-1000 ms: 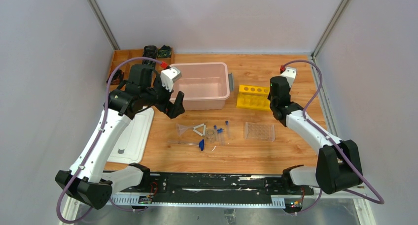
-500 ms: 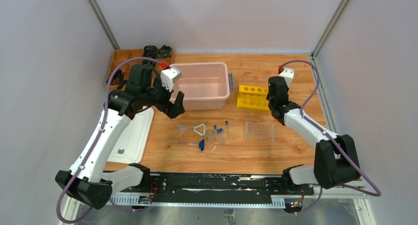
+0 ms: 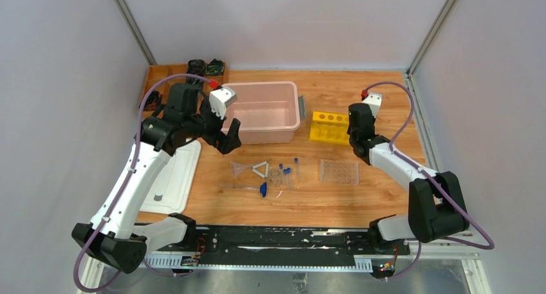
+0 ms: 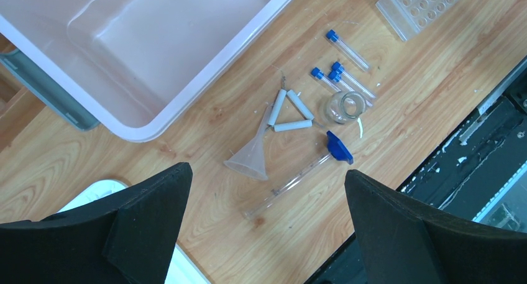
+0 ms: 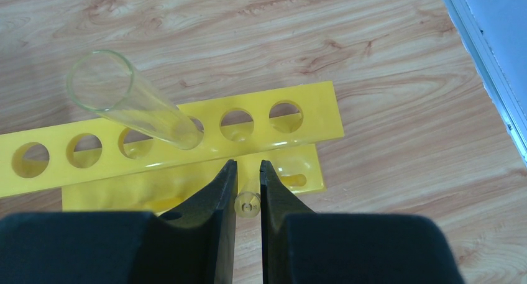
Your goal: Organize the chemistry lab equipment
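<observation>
On the wood table lie a clear funnel (image 3: 240,170) (image 4: 252,158), a white triangle (image 3: 261,170) (image 4: 291,112), a tiny clear dish (image 3: 275,175) (image 4: 343,106), blue-capped clear tubes (image 3: 288,172) (image 4: 348,50), a blue-tipped thin rod (image 3: 248,188) (image 4: 292,181) and a clear tube rack (image 3: 338,171) (image 4: 422,4). My left gripper (image 3: 230,145) (image 4: 267,172) hangs open above the funnel, holding nothing. My right gripper (image 3: 355,134) (image 5: 248,166) is shut on a small clear tube (image 5: 248,204), seen end-on, at the near side of a yellow rack (image 3: 329,128) (image 5: 186,144).
A wide clear tube (image 5: 133,104) leans in one hole of the yellow rack. A pink bin (image 3: 261,110) (image 4: 124,41) stands behind the small items. A white lid (image 3: 174,178) lies at the left, and a wooden organizer (image 3: 164,75) sits at the back left.
My right arm has come down a little by the yellow rack, with the tube still held. The left arm has not moved.
</observation>
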`<state>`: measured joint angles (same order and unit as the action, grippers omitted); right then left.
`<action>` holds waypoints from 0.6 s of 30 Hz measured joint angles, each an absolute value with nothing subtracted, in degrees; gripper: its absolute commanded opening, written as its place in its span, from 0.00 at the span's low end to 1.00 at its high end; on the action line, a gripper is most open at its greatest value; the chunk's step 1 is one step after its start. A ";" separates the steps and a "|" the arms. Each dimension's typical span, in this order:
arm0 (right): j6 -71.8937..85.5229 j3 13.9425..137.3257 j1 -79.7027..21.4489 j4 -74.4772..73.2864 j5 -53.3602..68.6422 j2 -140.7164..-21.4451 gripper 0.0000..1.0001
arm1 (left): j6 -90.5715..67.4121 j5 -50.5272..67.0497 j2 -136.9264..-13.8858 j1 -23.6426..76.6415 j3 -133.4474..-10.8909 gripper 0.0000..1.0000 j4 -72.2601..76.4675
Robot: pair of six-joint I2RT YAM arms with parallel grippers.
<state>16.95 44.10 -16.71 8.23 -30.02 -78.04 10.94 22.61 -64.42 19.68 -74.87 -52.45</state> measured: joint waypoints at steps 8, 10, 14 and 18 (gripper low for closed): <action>18.00 42.72 -16.71 8.40 -29.98 -78.02 0.22 | 10.96 22.59 -64.42 19.68 -74.87 1.00 -52.47; 18.37 42.70 -16.71 8.19 -29.95 -77.91 0.29 | 10.96 22.59 -64.42 19.68 -74.87 1.00 -52.45; 19.35 42.72 -16.71 6.37 -29.47 -76.77 0.44 | 10.96 22.55 -64.40 19.68 -74.87 1.00 -52.45; 21.10 43.31 -16.71 1.61 -27.97 -73.38 0.49 | 10.96 22.39 -64.40 19.68 -74.87 1.00 -52.47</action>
<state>21.10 43.31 -16.71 1.61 -27.97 -73.38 10.96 22.39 -64.40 19.68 -74.87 -52.47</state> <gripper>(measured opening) 0.468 0.997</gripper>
